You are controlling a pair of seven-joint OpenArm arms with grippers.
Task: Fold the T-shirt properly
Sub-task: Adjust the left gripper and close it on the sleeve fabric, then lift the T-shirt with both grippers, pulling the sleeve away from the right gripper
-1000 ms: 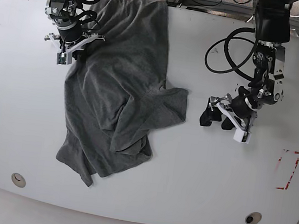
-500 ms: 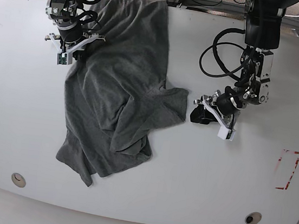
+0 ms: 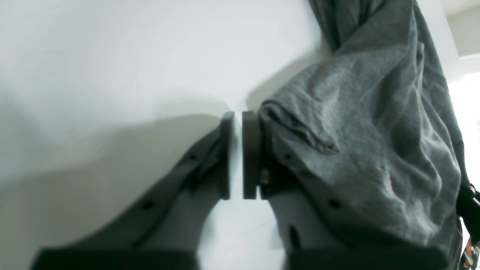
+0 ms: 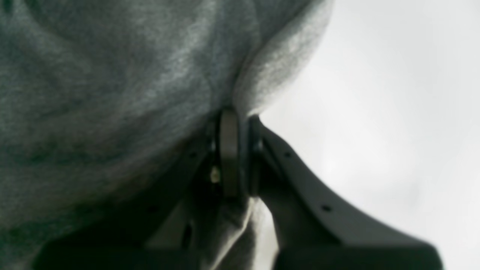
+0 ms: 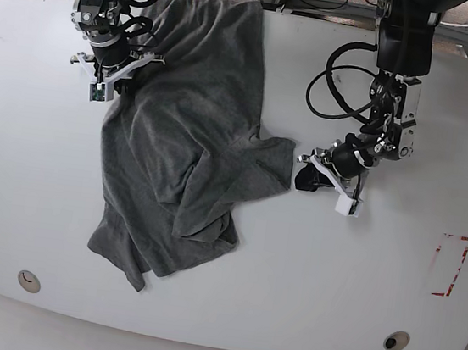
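Note:
The dark grey T-shirt (image 5: 188, 135) lies crumpled on the white table (image 5: 333, 273), running from the far edge toward the front left. My right gripper (image 5: 109, 83) is at its upper left edge. In the right wrist view that gripper (image 4: 240, 116) is shut on a fold of the T-shirt (image 4: 112, 75). My left gripper (image 5: 302, 177) sits low at the shirt's right corner. In the left wrist view its fingers (image 3: 237, 116) stand almost together with only a thin slit of bare table between them. The T-shirt (image 3: 375, 131) bunches against the outside of one finger, not between the two.
A red outlined rectangle (image 5: 450, 266) is marked on the table at the right. Round fittings sit near the front edge at left (image 5: 29, 280) and right (image 5: 396, 341). Black cables (image 5: 340, 77) loop beside the left arm.
My left gripper has moved left across the table to the shirt's right corner, and its jaws have closed from wide open. The right gripper and the shirt have stayed put.

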